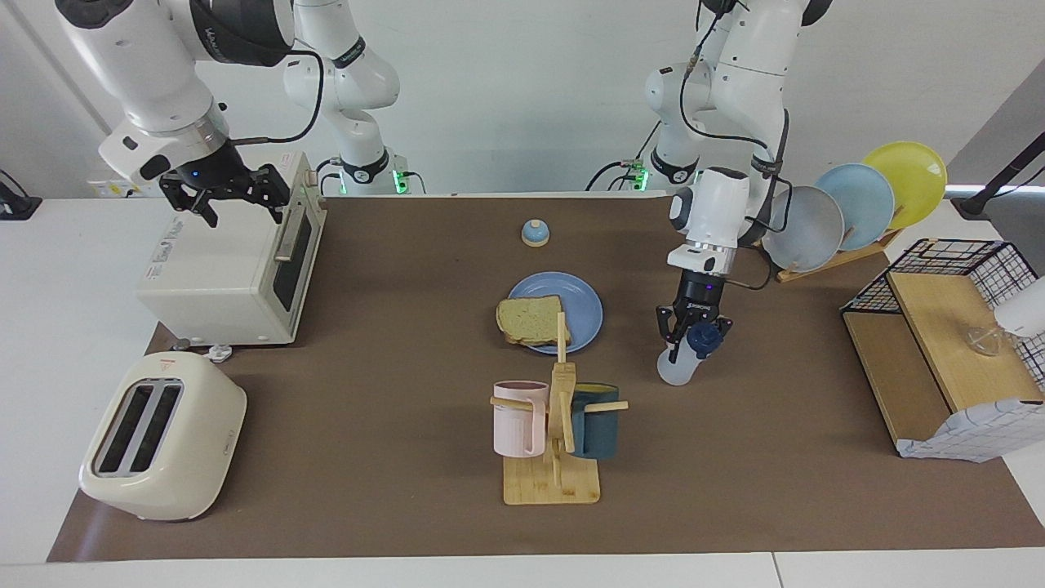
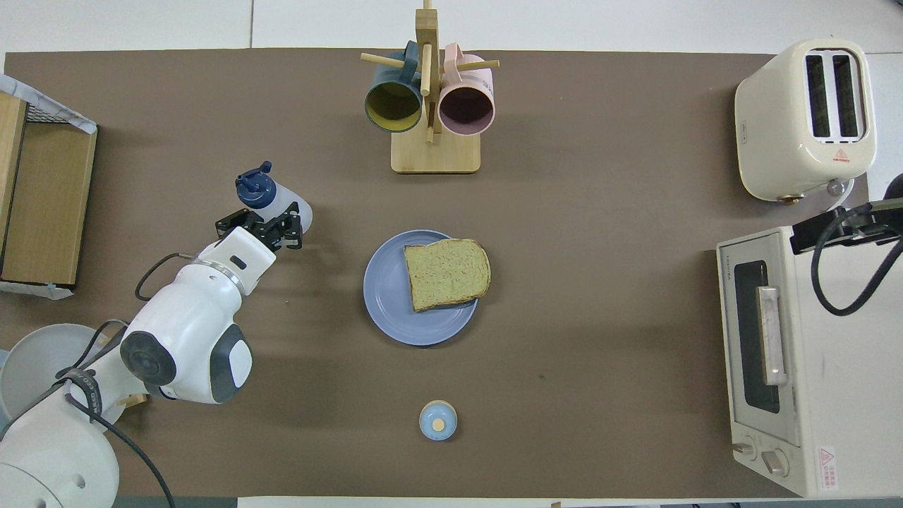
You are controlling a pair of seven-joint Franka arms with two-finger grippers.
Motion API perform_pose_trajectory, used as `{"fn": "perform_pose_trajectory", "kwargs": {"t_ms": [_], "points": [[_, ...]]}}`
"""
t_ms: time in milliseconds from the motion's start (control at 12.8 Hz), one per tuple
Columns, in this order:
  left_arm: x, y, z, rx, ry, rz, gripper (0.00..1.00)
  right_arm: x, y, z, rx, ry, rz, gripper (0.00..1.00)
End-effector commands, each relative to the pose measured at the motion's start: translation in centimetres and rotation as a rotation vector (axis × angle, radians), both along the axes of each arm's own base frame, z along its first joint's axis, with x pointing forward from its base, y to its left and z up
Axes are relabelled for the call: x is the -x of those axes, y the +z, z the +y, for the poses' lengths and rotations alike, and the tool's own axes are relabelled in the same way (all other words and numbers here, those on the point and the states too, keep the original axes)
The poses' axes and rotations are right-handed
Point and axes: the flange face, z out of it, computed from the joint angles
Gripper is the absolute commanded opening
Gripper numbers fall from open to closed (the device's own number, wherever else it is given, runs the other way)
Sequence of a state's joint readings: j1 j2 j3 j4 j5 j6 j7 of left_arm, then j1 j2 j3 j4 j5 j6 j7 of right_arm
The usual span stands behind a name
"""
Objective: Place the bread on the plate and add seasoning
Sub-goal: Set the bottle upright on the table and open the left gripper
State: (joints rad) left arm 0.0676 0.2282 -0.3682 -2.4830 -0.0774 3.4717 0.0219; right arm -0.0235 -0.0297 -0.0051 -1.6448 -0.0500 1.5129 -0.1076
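The bread (image 1: 531, 320) (image 2: 446, 274) lies flat on the blue plate (image 1: 584, 300) (image 2: 386, 296) at the middle of the mat, overhanging the rim toward the right arm's end. Beside the plate, toward the left arm's end, my left gripper (image 1: 692, 336) (image 2: 262, 227) is shut on the seasoning (image 1: 679, 369) (image 2: 276, 200). This translucent bottle with a navy cap is held tilted, its base low over the mat. My right gripper (image 1: 242, 212) waits open above the toaster oven (image 1: 229, 269).
A wooden mug rack (image 1: 555, 457) (image 2: 432, 134) with a pink and a dark blue mug stands farther from the robots than the plate. A small bell (image 1: 535, 233) (image 2: 437, 420) sits nearer them. Toaster (image 1: 159, 437), upright plate rack (image 1: 849, 212) and wire basket (image 1: 947, 327) line the ends.
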Motion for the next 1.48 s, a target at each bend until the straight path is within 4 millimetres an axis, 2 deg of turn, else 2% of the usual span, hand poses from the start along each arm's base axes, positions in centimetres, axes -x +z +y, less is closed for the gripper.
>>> {"fn": "perform_pose_trajectory", "kwargs": {"t_ms": [0, 156, 312, 935, 1403], "points": [[0.6, -0.6, 0.3, -0.012, -0.003, -0.009, 0.49, 0.5, 0.2, -0.2, -0.002, 0.011, 0.003, 1.0], [1.0, -0.8, 0.4, -0.015, -0.002, -0.002, 0.84, 0.5, 0.2, -0.2, -0.002, 0.011, 0.001, 1.0], [1.1, -0.9, 0.3, -0.015, -0.005, 0.001, 1.0, 0.5, 0.2, -0.2, -0.002, 0.011, 0.001, 1.0], [2.7, -1.4, 0.4, -0.029, -0.014, 0.021, 1.0, 0.5, 0.2, -0.2, -0.002, 0.011, 0.003, 1.0], [5.9, -0.3, 1.1, -0.064, -0.02, 0.017, 1.0, 0.5, 0.2, -0.3, -0.001, 0.011, 0.001, 1.0]]}}
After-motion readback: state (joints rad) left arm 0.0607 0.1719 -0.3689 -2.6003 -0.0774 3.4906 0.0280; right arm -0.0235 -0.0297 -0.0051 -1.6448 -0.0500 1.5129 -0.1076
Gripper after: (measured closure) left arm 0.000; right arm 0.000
